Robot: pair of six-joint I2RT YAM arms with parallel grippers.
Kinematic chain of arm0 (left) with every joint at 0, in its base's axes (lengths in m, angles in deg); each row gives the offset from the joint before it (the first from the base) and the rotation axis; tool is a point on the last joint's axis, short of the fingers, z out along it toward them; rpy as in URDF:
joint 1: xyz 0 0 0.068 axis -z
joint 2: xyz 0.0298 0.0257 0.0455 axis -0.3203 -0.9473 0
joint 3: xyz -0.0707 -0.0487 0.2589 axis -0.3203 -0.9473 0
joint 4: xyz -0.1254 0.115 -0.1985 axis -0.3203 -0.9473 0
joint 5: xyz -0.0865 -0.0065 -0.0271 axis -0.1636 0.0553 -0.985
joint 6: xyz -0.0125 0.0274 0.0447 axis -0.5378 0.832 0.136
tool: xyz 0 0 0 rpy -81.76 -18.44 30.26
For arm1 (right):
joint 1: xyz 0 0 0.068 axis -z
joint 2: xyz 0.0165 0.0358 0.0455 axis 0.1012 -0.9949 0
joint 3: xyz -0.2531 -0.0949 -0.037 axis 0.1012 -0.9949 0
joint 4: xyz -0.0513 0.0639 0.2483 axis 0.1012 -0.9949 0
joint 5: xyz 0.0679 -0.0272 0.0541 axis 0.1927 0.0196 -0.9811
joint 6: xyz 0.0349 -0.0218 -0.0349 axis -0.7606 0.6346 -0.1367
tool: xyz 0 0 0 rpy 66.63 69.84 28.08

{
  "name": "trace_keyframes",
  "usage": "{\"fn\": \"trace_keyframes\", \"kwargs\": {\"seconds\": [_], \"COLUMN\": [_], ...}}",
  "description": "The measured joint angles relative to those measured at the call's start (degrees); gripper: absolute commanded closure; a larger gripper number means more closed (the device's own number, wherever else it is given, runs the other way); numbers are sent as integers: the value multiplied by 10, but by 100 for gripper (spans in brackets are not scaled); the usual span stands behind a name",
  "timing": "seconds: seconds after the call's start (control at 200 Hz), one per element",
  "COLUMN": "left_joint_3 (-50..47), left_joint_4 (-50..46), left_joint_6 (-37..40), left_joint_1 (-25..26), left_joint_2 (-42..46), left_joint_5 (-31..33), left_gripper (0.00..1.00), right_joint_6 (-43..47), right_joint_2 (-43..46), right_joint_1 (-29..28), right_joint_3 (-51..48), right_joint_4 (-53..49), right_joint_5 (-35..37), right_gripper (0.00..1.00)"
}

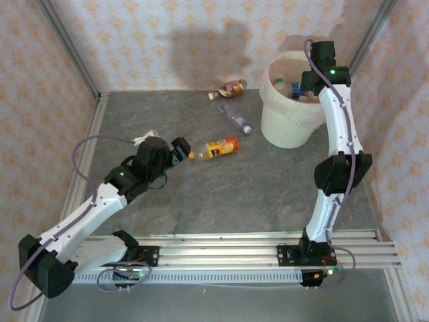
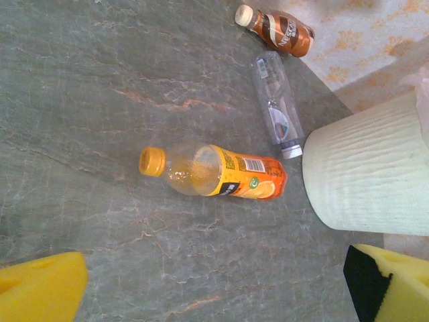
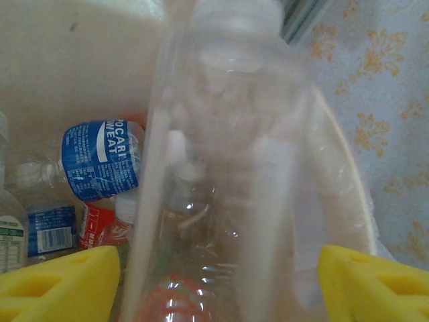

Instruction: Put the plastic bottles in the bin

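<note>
My left hand is released, mid-left of frame, just beside the orange-labelled bottle on the counter. My right hand hangs over the bin, upper right. A clear bottle sits between its fingers, and I cannot tell if it grips.

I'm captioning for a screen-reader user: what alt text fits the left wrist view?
An orange-labelled bottle lies on the grey table ahead of the open left gripper. Beyond it lie a clear bottle and a brown bottle, with the bin at right.
</note>
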Motion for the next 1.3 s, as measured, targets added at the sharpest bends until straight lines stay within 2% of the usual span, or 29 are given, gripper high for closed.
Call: {"fn": "trace_keyframes", "kwargs": {"seconds": [0.3, 0.57, 0.671, 0.806, 1.071, 1.301], "left_joint_3": [0, 0, 0, 0, 0, -8], "left_joint_4": [0, 0, 0, 0, -5, -12], "left_joint_6": [0, -2, -2, -3, -33, -62], "left_joint_1": [-3, -3, -3, -4, -10, -15], "left_joint_2": [-12, -33, -33, -32, -37, -58], "left_joint_5": [-1, -3, -3, -2, 3, 4], "left_gripper": [0, 0, 0, 0, 0, 0], "right_joint_6": [-12, -43, -58, -74, -90, -77], "right_joint_2": [24, 99, 122, 154, 200, 181], "right_joint_1": [-6, -12, -13, -21, -116, -207], "right_joint_3": [5, -26, -42, -92, -229, -265], "right_joint_4": [0, 30, 50, 96, 213, 266], "right_joint_5": [-16, -64, -104, -195, -337, -376], "right_gripper": [15, 11, 10, 10, 9, 9]}}
